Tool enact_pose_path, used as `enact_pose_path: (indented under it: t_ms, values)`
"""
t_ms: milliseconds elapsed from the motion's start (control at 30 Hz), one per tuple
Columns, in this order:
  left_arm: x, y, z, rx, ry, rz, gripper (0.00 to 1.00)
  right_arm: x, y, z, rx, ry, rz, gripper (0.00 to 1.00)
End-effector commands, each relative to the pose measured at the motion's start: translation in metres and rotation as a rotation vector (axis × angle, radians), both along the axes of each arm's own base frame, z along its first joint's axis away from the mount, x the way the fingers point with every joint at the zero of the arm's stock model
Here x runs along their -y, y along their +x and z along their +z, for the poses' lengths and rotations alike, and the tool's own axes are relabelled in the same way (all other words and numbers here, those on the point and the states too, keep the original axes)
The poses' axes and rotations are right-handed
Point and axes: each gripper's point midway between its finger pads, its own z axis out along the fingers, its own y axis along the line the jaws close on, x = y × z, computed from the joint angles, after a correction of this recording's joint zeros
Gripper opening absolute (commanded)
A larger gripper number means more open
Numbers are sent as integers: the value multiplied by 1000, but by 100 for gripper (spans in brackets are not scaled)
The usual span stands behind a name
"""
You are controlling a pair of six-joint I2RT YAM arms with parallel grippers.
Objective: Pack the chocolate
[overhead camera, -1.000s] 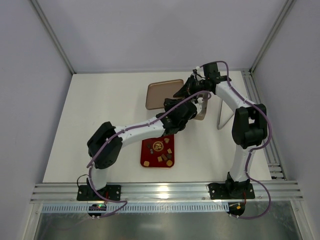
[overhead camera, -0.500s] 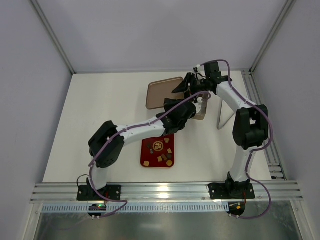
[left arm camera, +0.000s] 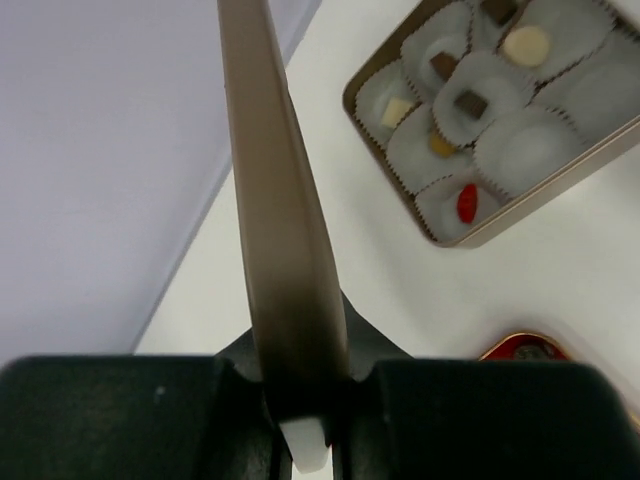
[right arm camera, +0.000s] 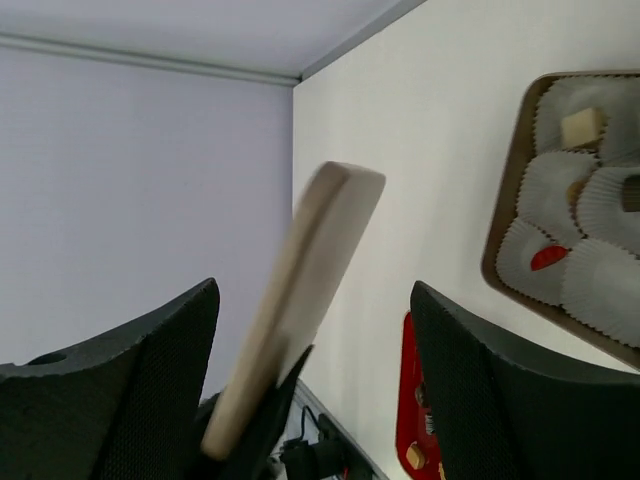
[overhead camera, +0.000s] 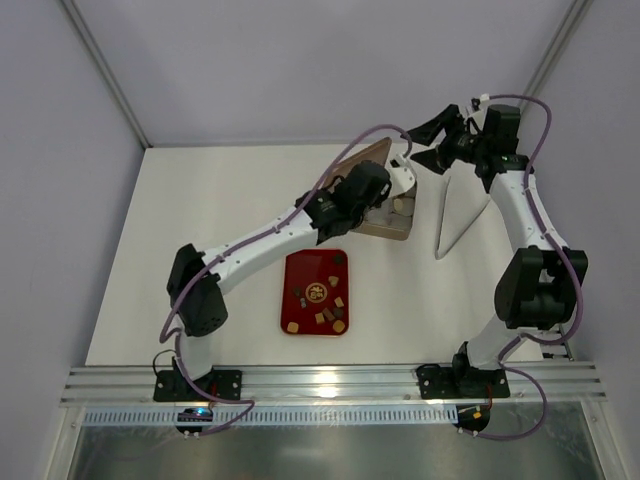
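Observation:
My left gripper point(overhead camera: 358, 186) is shut on the edge of a tan tin lid point(overhead camera: 352, 160) and holds it raised on edge; the lid point(left arm camera: 285, 230) rises edge-on from the left gripper point(left arm camera: 305, 400). Beside it lies the open tan tin point(overhead camera: 385, 232), lined with white paper cups. Chocolate pieces point(left arm camera: 471, 102) sit in some of the cups. More chocolate point(overhead camera: 322, 316) lies on the red tray point(overhead camera: 325, 265) nearer the arms. My right gripper point(overhead camera: 428, 146) hangs open above the tin's far right side, holding nothing. In the right wrist view the lid point(right arm camera: 305, 280) stands between the right gripper's point(right arm camera: 315, 385) spread fingers, farther off.
A pale wedge-shaped panel point(overhead camera: 455, 215) stands on the table right of the tin. The enclosure's back wall and right frame post are close behind the right arm. The tin point(right arm camera: 510, 180) and the red tray point(right arm camera: 415, 400) show below the right wrist.
The right gripper opened, let go of the lid and pulled up and to the right. The left arm swung toward the back with the lid, tipping it up on edge.

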Motion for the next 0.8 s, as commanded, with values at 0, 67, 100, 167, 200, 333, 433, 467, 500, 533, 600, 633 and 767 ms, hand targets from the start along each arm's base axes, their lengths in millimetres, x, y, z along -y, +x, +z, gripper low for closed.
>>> enact_pose_path:
  t_ms: [0, 67, 100, 167, 200, 333, 433, 467, 500, 533, 600, 633, 767]
  values:
    - [8, -12, 65, -154, -338, -88, 0, 28, 0, 14, 74, -58, -123, 78]
    - [16, -17, 56, -315, -436, -135, 0, 43, -1, -2, 51, -148, -178, 78]
    - [26, -25, 71, -380, -498, -207, 0, 49, -2, -6, 65, -203, -187, 78]
    - [28, -22, 76, -493, -617, -226, 0, 58, -5, -22, 16, -260, -223, 78]
    - [33, -16, 78, -533, -664, -245, 0, 67, -3, -30, 0, -304, -261, 78]
    - [41, -10, 76, -808, -891, -322, 0, 79, -3, -66, -96, -381, -289, 76]
    - [43, 5, 67, -938, -989, -357, 0, 86, -3, -86, -142, -416, -312, 73]
    - [46, 2, 68, -1000, -1023, -384, 0, 88, -3, -90, -150, -426, -317, 72]
    - [47, 4, 65, -1031, -1039, -394, 0, 90, -3, -95, -161, -435, -322, 71]
    - [51, 8, 53, -1081, -1054, -389, 0, 94, -2, -100, -171, -452, -337, 69]
    - [53, 14, 50, -1141, -1103, -412, 0, 96, 2, -109, -192, -459, -347, 68]
    - [56, 19, 40, -1173, -1117, -413, 0, 99, 4, -113, -201, -469, -358, 68]
    - [60, 30, 30, -1269, -1195, -443, 0, 107, 16, -132, -262, -496, -387, 64]
